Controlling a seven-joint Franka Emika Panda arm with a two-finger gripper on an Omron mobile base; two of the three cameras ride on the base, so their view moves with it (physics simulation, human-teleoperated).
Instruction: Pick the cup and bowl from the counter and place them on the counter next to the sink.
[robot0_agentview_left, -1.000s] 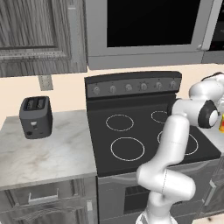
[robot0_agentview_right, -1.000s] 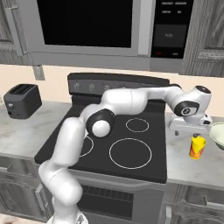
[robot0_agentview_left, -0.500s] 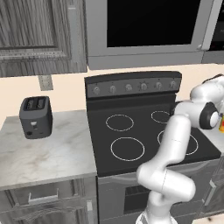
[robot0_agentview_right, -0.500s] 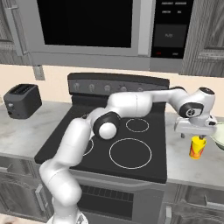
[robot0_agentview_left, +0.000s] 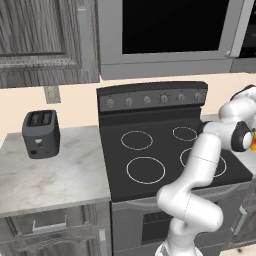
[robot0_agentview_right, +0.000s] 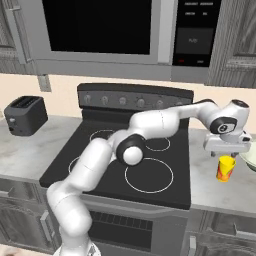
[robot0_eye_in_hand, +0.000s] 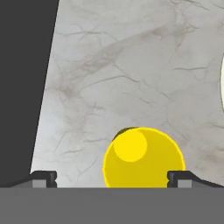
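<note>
Item one, the counter (robot0_agentview_right: 212, 182): we record pale marbled stone right of the black stove top (robot0_agentview_right: 125, 162). Item two, the bowl (robot0_agentview_right: 250, 160): we see only its cream edge at the frame's right border, near the cup. Item three, our gripper (robot0_eye_in_hand: 112, 178): jaws spread wide, holding nothing, above the cup. Item four, the cup (robot0_agentview_right: 225, 168): yellow, upright on the counter, off-centre, its rim partly under the right fingertip from above.
</note>
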